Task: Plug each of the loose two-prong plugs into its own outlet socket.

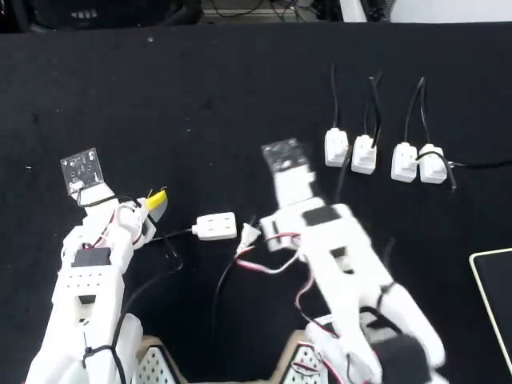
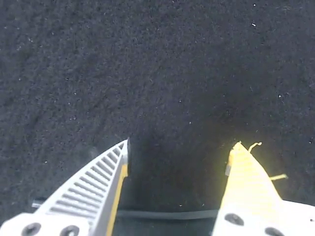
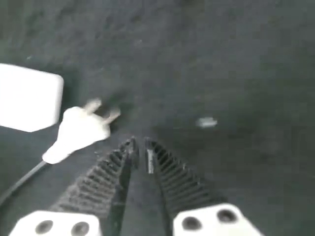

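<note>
A loose white two-prong plug point(image 1: 250, 234) lies on the black cloth just right of a white outlet socket point(image 1: 216, 226); their facing ends are a small gap apart. In the right wrist view the plug point(image 3: 81, 128) and the socket point(image 3: 29, 98) lie just ahead and to one side of my right gripper point(image 3: 138, 146), which is shut on nothing. My right arm point(image 1: 328, 232) stands over the table's middle, next to the plug. My left gripper point(image 2: 182, 147), with its yellow fingertip point(image 1: 156, 200), is open over bare cloth to the left of the socket.
Several white plug-and-socket pairs point(image 1: 364, 154) with black cords sit in a row at the back right. The socket's black cord point(image 1: 172, 240) runs left toward my left arm. A dark flat panel with a pale rim point(image 1: 490, 264) lies at the right edge.
</note>
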